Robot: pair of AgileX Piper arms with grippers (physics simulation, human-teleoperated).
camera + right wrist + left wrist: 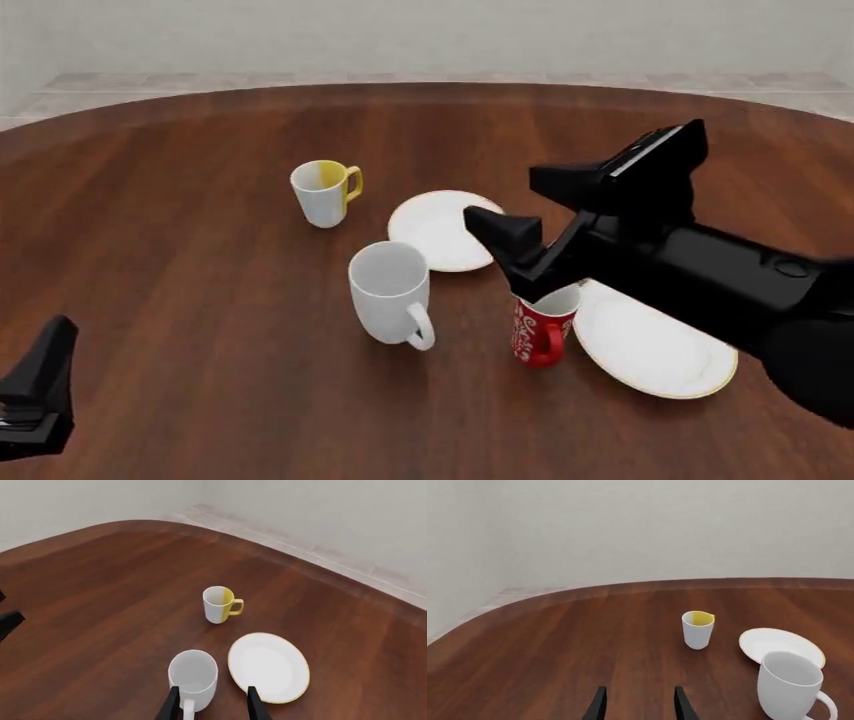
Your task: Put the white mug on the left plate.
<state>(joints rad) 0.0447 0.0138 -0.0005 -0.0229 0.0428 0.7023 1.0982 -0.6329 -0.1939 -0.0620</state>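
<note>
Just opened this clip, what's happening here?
A two-arm robot is going for the white mug, which stands upright on the table beside the small gold-rimmed plate, not on it. The right gripper hangs open to the right of the mug, holding nothing. The left gripper is open too, back at the near left edge.

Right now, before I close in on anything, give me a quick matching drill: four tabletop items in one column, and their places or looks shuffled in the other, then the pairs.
Things:
1. white mug
2. left plate
3. red mug
4. yellow-handled mug

Descriptions:
A. farthest back and farthest left of the mugs in the front view
B. bare, nothing resting on it
C. partly hidden under the right arm, next to the larger plate
D. upright on the table in front of the small plate, handle turned toward the camera

Pairs: 1-D, 2-B, 3-C, 4-A
</note>
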